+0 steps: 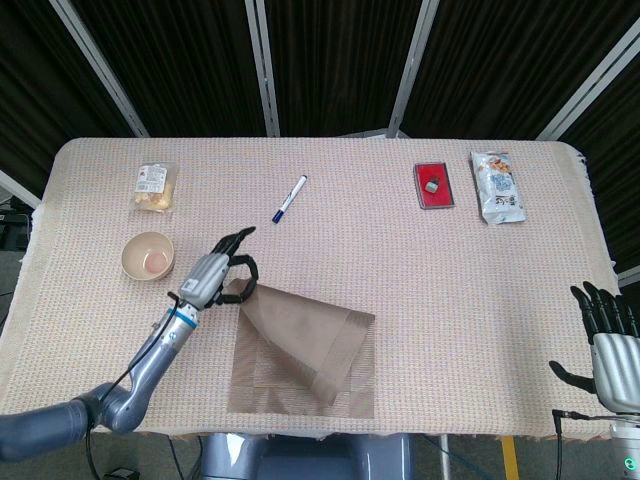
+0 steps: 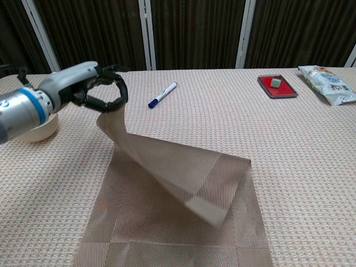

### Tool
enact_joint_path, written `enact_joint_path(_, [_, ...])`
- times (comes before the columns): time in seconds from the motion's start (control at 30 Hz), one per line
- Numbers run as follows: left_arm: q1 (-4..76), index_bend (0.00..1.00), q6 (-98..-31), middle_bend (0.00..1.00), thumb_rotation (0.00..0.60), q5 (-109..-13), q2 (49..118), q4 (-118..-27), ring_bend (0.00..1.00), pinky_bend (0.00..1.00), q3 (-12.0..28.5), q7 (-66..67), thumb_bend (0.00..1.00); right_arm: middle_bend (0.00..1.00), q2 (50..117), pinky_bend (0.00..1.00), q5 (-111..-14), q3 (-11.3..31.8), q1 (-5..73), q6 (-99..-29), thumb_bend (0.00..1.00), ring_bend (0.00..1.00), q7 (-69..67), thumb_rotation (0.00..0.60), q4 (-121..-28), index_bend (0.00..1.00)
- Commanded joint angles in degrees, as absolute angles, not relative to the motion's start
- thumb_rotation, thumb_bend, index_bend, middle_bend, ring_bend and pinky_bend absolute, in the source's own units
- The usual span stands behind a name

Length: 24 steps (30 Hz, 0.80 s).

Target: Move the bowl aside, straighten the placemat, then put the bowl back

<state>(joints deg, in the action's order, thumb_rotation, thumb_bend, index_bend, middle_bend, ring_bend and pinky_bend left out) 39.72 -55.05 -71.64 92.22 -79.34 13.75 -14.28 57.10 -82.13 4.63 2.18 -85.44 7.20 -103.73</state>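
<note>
The placemat (image 1: 300,350) lies at the near middle of the table (image 1: 450,290), but not flat: one corner is lifted high off the cloth and carried toward the far left, so the mat folds diagonally over itself, its underside showing as a raised sheet in the chest view. The near edge and right border rest on the table.

The left hand (image 1: 218,272) holds that raised corner, pinched between thumb and fingers, the rest of the fingers stretched out away from it. The bowl (image 1: 148,256) stands on the bare cloth well to the left of the mat, just beside the lifted hand (in the chest view the forearm hides most of it). It is already off the mat, so the step in hand appears to be the straightening.

Recommendation: lay the corner down outward and away from the fold, keeping light tension so the sheet unrolls without creasing, and square it with the table's near edge. The arm's path should stay clear of the bowl; a knock there is the main risk.

The right hand (image 1: 608,340) is held up at the table's near right corner, fingers spread, holding nothing.
</note>
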Motion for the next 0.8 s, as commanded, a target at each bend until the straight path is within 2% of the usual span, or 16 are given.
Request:
enact_joint_path(0.03, [46.47,0.74,-47.59,0.0,0.6,-58.99,93.61,-74.01,0.0,0.0,21.67,-7.86,0.45,0.0,57.22,0.0,-81.3,4.96,2.29,-85.23,0.0,0.0,7.32,0.6,-103.53,0.02])
enact_joint_path(0.33, [50.27,0.71,-42.66,0.0,0.6,-49.85,98.57,-59.43,0.0,0.0,23.95,-6.21,0.46,0.0,57.88,0.0,-78.73,5.38,2.73,-83.88,0.0,0.0,8.28,0.6,-102.49,0.02])
enact_joint_path(0.37, [50.46,0.67,-42.06,0.0,0.6,-48.95,98.87,-58.62,0.0,0.0,24.14,-6.16,0.45,0.0,57.99,0.0,-78.56,5.36,2.78,-83.74,0.0,0.0,8.49,0.6,-102.44,0.02])
enact_joint_path(0.43, [50.74,0.53,-41.66,0.0,0.6,-47.95,99.44,-57.11,0.0,0.0,24.42,-6.11,0.45,0.0,58.19,0.0,-78.26,5.36,2.88,-83.51,0.0,0.0,8.88,0.6,-102.39,0.03])
enact_joint_path(0.5, [50.7,0.22,-42.17,0.0,0.6,-48.04,99.71,-56.22,0.0,0.0,24.47,-6.15,0.39,0.0,58.28,0.0,-78.11,5.4,2.88,-83.56,0.0,0.0,9.06,0.6,-102.37,0.03])
enact_joint_path(0.57, [50.39,0.04,-43.59,0.0,0.6,-49.18,99.74,-55.88,0.0,0.0,24.41,-6.54,0.31,0.0,58.34,0.0,-78.03,5.43,2.86,-83.65,0.0,0.0,9.11,0.6,-102.33,0.03])
enact_joint_path(0.6, [50.15,0.01,-44.41,0.0,0.6,-50.05,99.57,-55.9,0.0,0.0,24.23,-6.71,0.29,0.0,58.34,0.0,-78.02,5.42,2.84,-83.67,0.0,0.0,9.08,0.6,-102.32,0.03])
enact_joint_path(0.7, [48.98,0.0,-47.78,0.0,0.6,-53.65,98.28,-56.79,0.0,0.0,23.12,-6.74,0.23,0.0,58.28,0.0,-78.12,5.36,2.81,-83.67,0.0,0.0,8.85,0.6,-102.3,0.03])
enact_joint_path(0.8, [45.99,0.0,-54.24,0.0,0.6,-60.05,94.11,-60.32,0.0,0.0,20.22,-5.25,0.16,0.0,58.02,0.0,-78.59,5.2,2.72,-83.72,0.0,0.0,8.08,0.6,-102.34,0.03])
